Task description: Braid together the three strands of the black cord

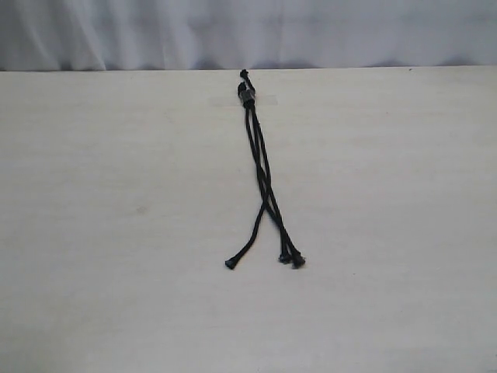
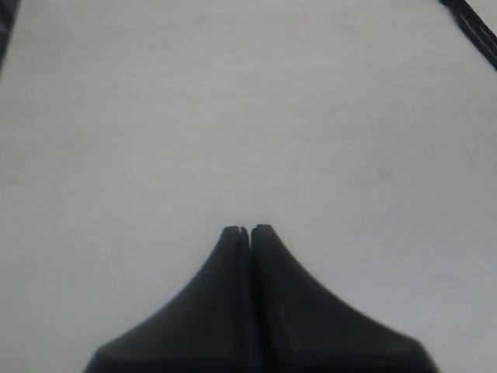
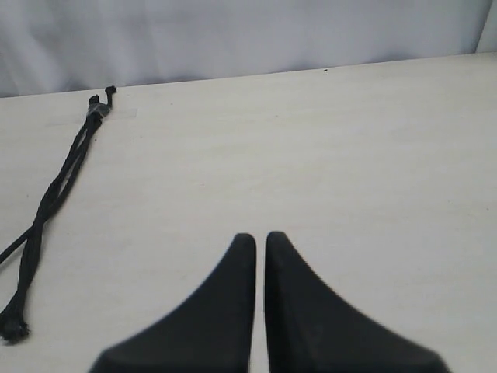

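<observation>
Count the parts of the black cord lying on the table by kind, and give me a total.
Strands: 3
Flared tips: 3
Knot: 1
Total: 7

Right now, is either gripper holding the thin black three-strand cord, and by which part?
Nothing is held. The left gripper and right gripper are both closed and empty, and the thin black three-strand cord lies free on the pale table.
</observation>
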Robot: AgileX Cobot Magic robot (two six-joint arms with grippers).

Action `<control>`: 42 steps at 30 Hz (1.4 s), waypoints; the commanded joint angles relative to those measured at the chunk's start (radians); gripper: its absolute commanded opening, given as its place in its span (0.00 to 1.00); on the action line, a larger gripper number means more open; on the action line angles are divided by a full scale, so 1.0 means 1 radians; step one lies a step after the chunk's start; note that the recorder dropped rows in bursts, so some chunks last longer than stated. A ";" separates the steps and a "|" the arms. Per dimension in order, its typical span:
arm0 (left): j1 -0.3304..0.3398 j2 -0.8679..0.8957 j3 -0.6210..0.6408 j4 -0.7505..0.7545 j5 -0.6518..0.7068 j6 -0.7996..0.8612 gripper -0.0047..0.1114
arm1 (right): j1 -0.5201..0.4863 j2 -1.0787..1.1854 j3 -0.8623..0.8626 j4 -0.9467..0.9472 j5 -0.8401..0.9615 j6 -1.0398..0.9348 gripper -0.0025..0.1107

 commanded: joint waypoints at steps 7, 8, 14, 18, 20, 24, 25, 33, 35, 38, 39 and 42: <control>0.055 -0.406 0.225 0.069 -0.185 0.001 0.04 | 0.000 -0.005 0.004 -0.007 -0.015 0.004 0.06; 0.055 -0.433 0.245 0.070 -0.185 0.001 0.04 | 0.000 -0.005 0.004 -0.007 -0.015 0.004 0.06; 0.055 -0.446 0.327 0.068 -0.217 -0.010 0.04 | 0.000 -0.005 0.004 -0.007 -0.015 0.004 0.06; 0.055 -0.446 0.327 0.069 -0.226 -0.010 0.04 | 0.000 -0.005 0.004 -0.007 -0.015 0.004 0.06; 0.055 -0.446 0.327 0.071 -0.226 -0.010 0.04 | 0.000 -0.005 0.004 -0.007 -0.015 0.004 0.06; 0.055 -0.446 0.327 0.041 -0.226 0.000 0.04 | 0.000 -0.005 0.004 -0.007 -0.015 0.004 0.06; 0.055 -0.446 0.327 0.028 -0.226 0.024 0.04 | 0.000 -0.005 0.004 -0.007 -0.015 0.004 0.06; 0.055 -0.446 0.327 -0.042 -0.226 0.104 0.04 | 0.000 -0.005 0.004 -0.007 -0.015 0.004 0.06; 0.055 -0.446 0.327 -0.037 -0.226 0.104 0.04 | 0.000 -0.005 0.004 -0.007 -0.015 0.004 0.06; 0.055 -0.446 0.327 -0.037 -0.226 0.104 0.04 | 0.000 -0.005 0.004 -0.007 -0.015 0.004 0.06; 0.055 -0.446 0.327 -0.037 -0.226 0.104 0.04 | 0.000 -0.005 0.004 -0.007 -0.015 0.004 0.06; 0.055 -0.446 0.327 -0.037 -0.226 0.104 0.04 | 0.000 -0.005 0.004 -0.007 -0.015 0.004 0.06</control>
